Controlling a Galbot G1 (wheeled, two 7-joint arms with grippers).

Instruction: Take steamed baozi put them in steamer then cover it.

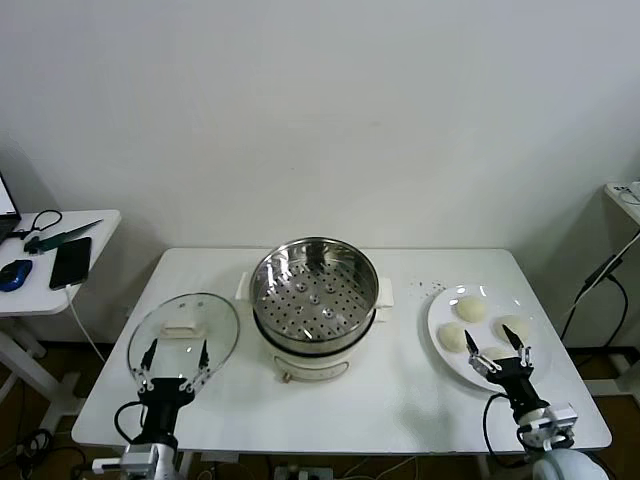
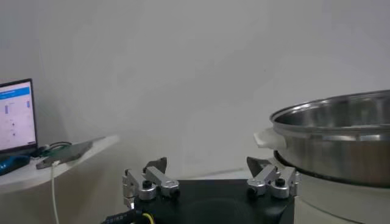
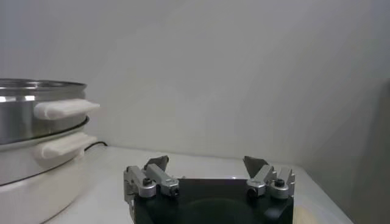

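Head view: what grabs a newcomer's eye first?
The shiny round stainless-steel steamer basket on its cream pot base, empty, at the centre of the white table. To its right, cream-white round buns on a flat white plate; to its left, the clear glass lid lying flat. Left pincer and right pincer hover open at the near edge.

steamer (image 3: 36, 131) beside spread right gripper (image 3: 207, 165)
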